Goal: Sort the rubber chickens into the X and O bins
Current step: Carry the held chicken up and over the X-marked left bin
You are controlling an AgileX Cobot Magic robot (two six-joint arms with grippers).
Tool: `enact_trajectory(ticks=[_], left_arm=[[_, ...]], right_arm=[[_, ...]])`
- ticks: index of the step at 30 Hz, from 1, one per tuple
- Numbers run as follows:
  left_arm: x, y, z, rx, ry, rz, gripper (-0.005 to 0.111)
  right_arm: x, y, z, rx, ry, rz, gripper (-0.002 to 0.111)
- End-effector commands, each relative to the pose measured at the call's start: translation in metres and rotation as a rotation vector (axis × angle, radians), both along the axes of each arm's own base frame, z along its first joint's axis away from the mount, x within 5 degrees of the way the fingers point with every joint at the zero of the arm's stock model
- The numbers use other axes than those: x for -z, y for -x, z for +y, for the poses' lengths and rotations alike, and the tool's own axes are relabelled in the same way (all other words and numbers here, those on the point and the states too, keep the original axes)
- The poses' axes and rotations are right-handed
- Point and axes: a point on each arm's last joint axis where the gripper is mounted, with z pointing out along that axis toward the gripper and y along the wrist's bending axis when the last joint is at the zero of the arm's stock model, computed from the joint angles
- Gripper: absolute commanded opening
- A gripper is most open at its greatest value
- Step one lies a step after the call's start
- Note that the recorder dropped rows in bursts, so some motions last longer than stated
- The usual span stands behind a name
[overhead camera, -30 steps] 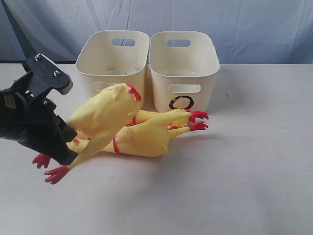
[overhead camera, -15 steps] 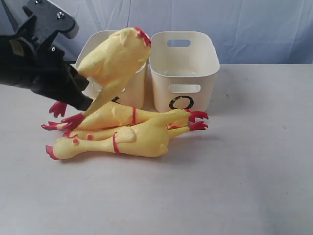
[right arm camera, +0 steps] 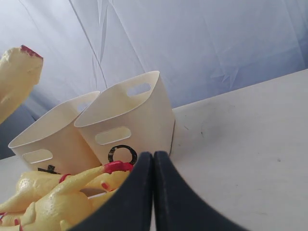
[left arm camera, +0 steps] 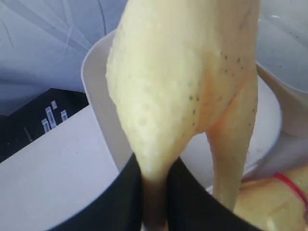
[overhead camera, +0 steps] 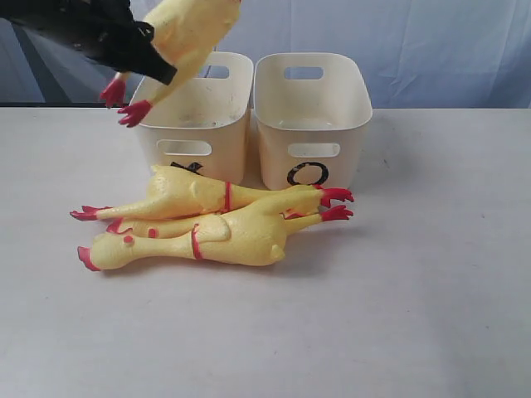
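Left gripper (left arm camera: 154, 207) is clamped on one leg of a chicken (overhead camera: 197, 18), its black fingers (left arm camera: 126, 197) pinching the yellow limb from both sides. This held chicken hangs in the air above the left rim of the X bin (overhead camera: 192, 124). Its body is cut off by the top of the exterior view, and its two red feet dangle lowest. Right gripper (right arm camera: 153, 178) has its fingers pressed together with nothing between them. It sits high over the table (overhead camera: 415, 290), with the O bin (overhead camera: 314, 116) the nearer of the two bins to it.

Two cream bins stand side by side toward the far edge of the table, a little left of its middle. The X bin is on the left and the O bin on the right, their walls just beside each other.

Four chickens show in all: one held and three lying on the table. The three lie in a heap just in front of the bins, stretched along the line of the far edge. The back chicken (overhead camera: 187, 195), red-collared, lies close before the X bin and hides part of its mark. The front chicken (overhead camera: 236, 240), also collared, has its head toward the left edge and red feet near the O mark. The third chicken (overhead camera: 153, 226) is wedged between those two and mostly hidden.
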Motion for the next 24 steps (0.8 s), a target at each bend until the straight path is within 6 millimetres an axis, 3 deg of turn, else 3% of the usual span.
enact_trajectory(ticks=[1,6,13,24], left_arm=[[-0.009,-0.027,0.004,-0.046,0.045,-0.035,0.0],[-0.005,-0.061,-0.009,-0.048,0.07,-0.055,0.0],[0.035,-0.103,-0.023,-0.07,0.073,0.004,0.0],[0.073,-0.12,-0.025,-0.073,0.009,0.062,0.0]], right_arm=[[0.0,0.0,0.0,0.0,0.004,-0.008,0.0],[0.0,0.0,0.0,0.0,0.004,-0.008,0.0],[0.0,0.0,0.0,0.001,0.004,-0.01,0.0],[0.0,0.0,0.0,0.001,0.004,-0.01,0.0]])
